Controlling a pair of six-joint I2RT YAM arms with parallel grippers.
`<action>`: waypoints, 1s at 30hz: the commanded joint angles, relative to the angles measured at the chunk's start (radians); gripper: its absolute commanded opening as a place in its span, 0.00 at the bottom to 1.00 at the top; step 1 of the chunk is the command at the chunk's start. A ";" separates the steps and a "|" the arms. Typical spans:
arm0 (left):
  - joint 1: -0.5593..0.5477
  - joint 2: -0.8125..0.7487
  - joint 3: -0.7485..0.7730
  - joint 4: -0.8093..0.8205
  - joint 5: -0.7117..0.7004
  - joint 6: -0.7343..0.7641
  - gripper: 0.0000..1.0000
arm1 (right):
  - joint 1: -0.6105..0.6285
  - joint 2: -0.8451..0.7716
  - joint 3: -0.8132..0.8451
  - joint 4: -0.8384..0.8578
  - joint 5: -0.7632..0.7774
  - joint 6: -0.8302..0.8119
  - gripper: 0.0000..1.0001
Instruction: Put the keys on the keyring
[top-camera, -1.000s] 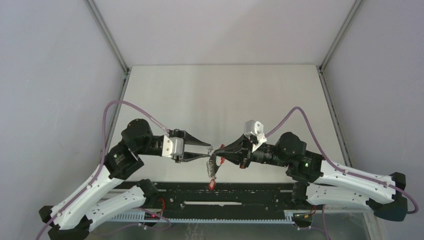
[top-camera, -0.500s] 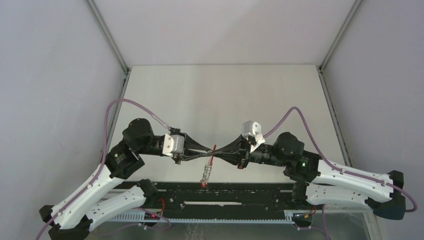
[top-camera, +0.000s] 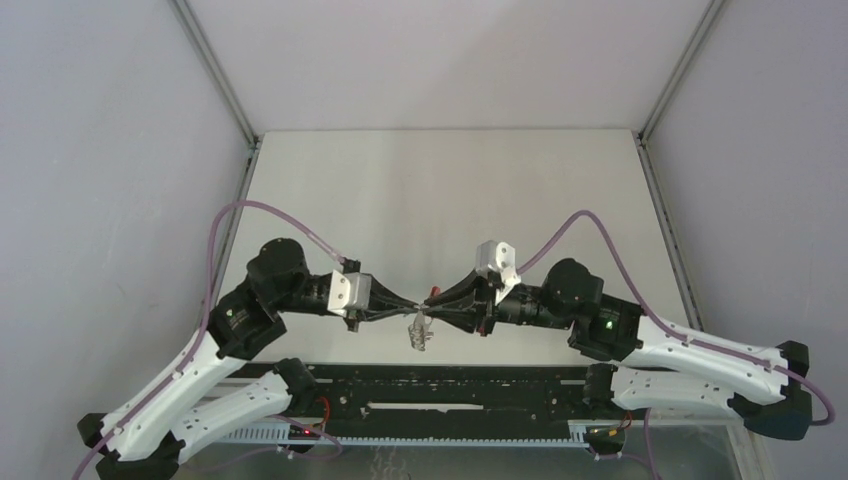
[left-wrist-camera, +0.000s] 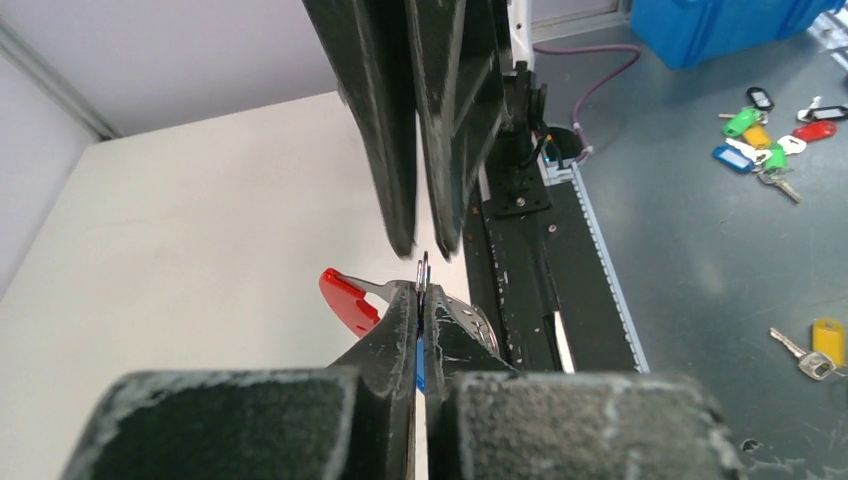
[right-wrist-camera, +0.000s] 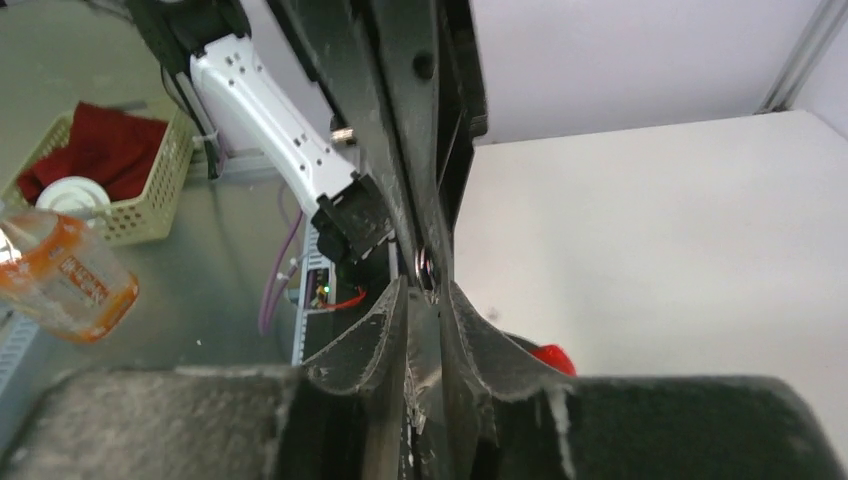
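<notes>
In the top view my left gripper (top-camera: 417, 306) and right gripper (top-camera: 433, 303) meet tip to tip above the table's near edge. The keyring (top-camera: 420, 332), a bunch of silver rings, hangs just under them. In the left wrist view my left gripper (left-wrist-camera: 422, 290) is shut on a thin silver ring (left-wrist-camera: 424, 266). A sliver of blue tag (left-wrist-camera: 420, 366) shows between its fingers, and a red plastic piece (left-wrist-camera: 345, 299) sticks out to the left. In the right wrist view the right gripper (right-wrist-camera: 425, 286) stands slightly open around the same ring (right-wrist-camera: 424, 266), beside a red bit (right-wrist-camera: 552, 357). The key blades are hidden.
A black rail (top-camera: 440, 385) runs along the near edge under the grippers. Off the table lie several coloured key tags (left-wrist-camera: 765, 135), a yellow-tagged key (left-wrist-camera: 815, 345) and a blue bin (left-wrist-camera: 720, 25). On the other side are a basket with red cloth (right-wrist-camera: 100, 170) and an orange bottle (right-wrist-camera: 60, 275).
My left gripper has shut on the ring. The right gripper's jaws have loosened a little. The dangling cluster now hangs higher and shorter under the tips.
</notes>
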 joint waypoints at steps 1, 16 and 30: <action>0.003 0.010 0.056 -0.072 -0.064 0.080 0.00 | -0.067 0.007 0.193 -0.247 -0.086 -0.017 0.31; 0.000 0.138 0.252 -0.278 -0.067 0.139 0.00 | -0.077 0.346 0.759 -0.983 -0.155 -0.292 0.46; -0.019 0.152 0.288 -0.345 -0.050 0.213 0.00 | -0.081 0.428 0.851 -1.018 -0.215 -0.334 0.35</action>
